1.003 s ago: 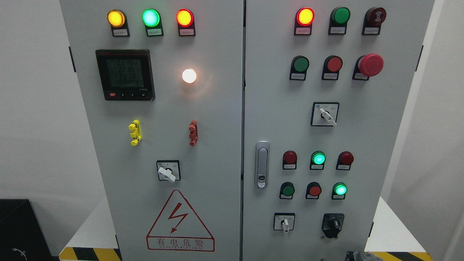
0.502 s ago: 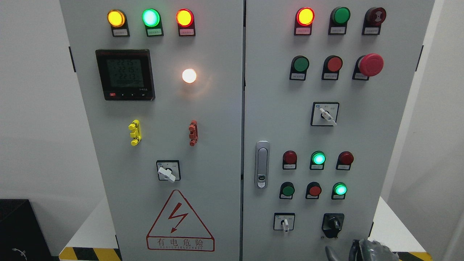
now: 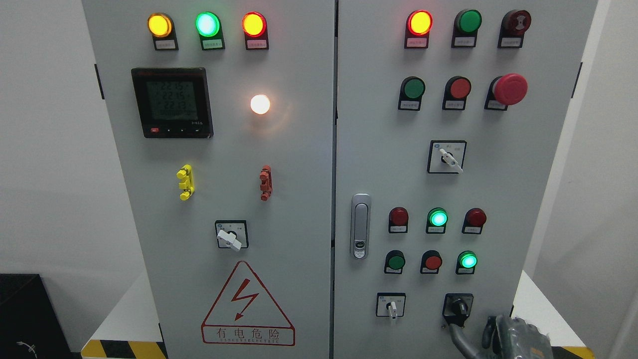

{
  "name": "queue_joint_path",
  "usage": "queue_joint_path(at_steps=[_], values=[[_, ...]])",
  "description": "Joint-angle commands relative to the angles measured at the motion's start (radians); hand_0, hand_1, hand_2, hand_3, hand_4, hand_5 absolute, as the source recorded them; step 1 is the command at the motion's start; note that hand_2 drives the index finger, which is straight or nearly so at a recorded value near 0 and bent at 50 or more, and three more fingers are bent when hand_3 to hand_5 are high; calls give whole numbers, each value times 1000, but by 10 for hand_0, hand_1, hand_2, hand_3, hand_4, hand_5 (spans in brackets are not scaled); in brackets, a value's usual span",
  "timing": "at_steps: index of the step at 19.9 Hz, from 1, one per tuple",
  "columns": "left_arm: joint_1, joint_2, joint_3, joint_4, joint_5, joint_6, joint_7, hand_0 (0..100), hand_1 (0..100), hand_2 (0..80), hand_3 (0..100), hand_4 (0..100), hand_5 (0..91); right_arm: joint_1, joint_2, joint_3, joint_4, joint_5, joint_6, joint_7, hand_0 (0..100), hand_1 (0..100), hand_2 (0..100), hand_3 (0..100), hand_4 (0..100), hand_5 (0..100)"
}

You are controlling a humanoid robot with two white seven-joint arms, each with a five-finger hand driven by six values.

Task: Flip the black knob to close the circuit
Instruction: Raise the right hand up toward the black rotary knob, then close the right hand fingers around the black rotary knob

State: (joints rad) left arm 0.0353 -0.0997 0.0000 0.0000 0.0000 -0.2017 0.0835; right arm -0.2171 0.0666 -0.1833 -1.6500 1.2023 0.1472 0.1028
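The black knob (image 3: 457, 308) sits at the lower right of the grey cabinet's right door (image 3: 389, 124), its handle pointing down and slightly right. My right hand (image 3: 472, 330) comes up from the bottom edge just below and right of the knob. One finger is extended, the others are curled in, and they hold nothing. The tip of one grey finger reaches the knob's lower left edge; I cannot tell if it touches. The rest of the hand (image 3: 523, 339) is cut off by the frame. The left hand is out of view.
A white selector switch (image 3: 392, 305) sits left of the knob. Lit green lamps (image 3: 467, 261) and red buttons (image 3: 432, 262) are above it. The door latch (image 3: 360, 227) is further left. The cabinet's right edge (image 3: 516, 299) is close to the hand.
My right hand has risen from the bottom edge into view and moved up and left, bringing one finger to the black knob's lower edge. The knob has not turned.
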Motion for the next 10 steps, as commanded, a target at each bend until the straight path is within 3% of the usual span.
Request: queue_joint_path(at_steps=[1,3,10], values=[[0,0,-21,21,-21,-1,1,0,0,0,0,0,0,-13,1,5,16,17,23,1,0,106,788,953,776,778],[0,0,-21,21,-21,1,1,0,0,0,0,0,0,-13,1,5,15,42,26,20,0,108,789,953,776,778],[0,0,-21,21,-21,1,1,0,0,0,0,0,0,-27,2,7,7,42,48,28,0,110,788,953,777,777]])
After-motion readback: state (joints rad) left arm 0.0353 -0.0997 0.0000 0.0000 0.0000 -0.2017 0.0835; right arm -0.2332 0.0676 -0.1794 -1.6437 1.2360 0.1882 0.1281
